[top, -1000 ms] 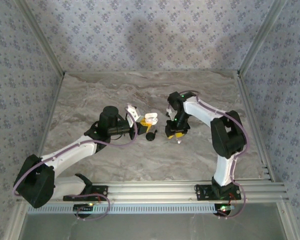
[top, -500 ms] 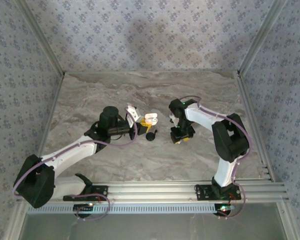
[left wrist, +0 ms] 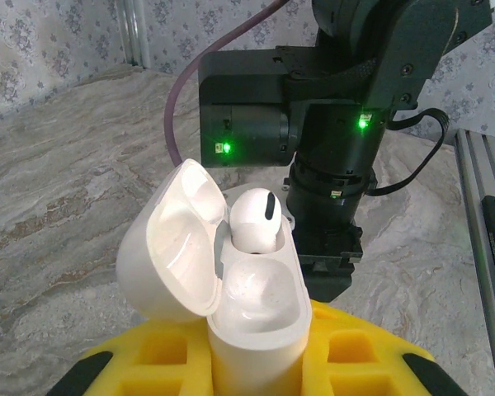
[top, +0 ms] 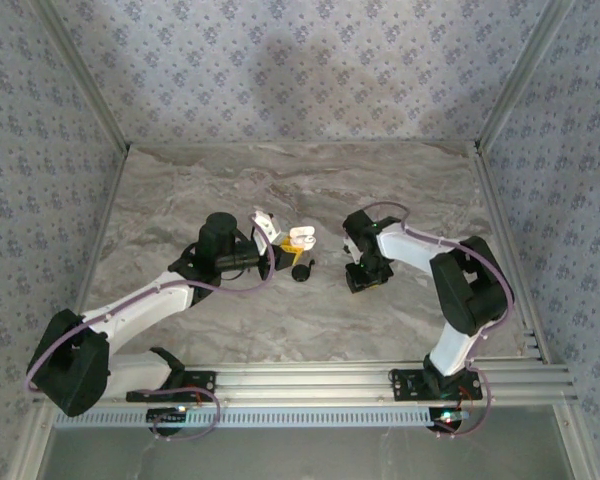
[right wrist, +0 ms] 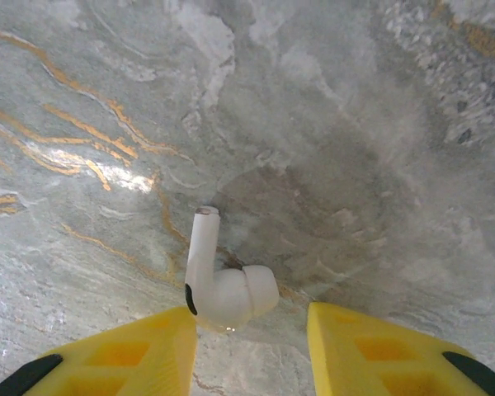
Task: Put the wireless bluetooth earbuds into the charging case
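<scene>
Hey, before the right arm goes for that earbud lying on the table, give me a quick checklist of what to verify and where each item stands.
1. Charging case lid open: ok.
2. Case held by the left gripper: ok, shut on it, upright.
3. A socket free: ok; the seated earbud fills the far one and the near one is empty.
4. Loose earbud between the right gripper jaws: ok, it lies on the table, nearer one finger.
5. Loose earbud gripped: not ok, jaws are open.
6. Loose earbud matches the free socket: cannot tell.
</scene>
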### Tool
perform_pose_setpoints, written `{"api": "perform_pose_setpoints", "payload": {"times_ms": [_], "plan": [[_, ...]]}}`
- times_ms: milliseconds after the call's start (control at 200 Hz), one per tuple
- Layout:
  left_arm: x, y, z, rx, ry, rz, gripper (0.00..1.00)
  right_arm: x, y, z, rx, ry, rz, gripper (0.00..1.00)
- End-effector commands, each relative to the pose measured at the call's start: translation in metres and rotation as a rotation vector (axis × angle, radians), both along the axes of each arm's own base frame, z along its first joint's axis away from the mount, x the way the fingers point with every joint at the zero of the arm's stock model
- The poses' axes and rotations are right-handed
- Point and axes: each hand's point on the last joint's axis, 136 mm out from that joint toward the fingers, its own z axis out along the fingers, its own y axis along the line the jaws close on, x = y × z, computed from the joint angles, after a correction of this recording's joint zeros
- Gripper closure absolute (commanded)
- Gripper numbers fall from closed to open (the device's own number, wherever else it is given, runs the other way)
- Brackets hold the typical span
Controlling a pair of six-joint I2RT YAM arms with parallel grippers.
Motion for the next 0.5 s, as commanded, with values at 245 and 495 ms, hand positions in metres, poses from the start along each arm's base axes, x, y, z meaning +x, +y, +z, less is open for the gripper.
{"api": "perform_pose_setpoints", "payload": {"times_ms": [245, 495], "plan": [[-0.002, 0.002, 0.011, -0.018, -0.039, -0.003, 0.88, 0.015, 0.005, 0.010, 0.005, -0.097, 0.031, 0.57], [-0.002, 0.004, 0.011, -0.011, -0.041, 0.003, 0.88, 0.004, 0.011, -0.001, -0.009, -0.030, 0.066, 0.58]]}}
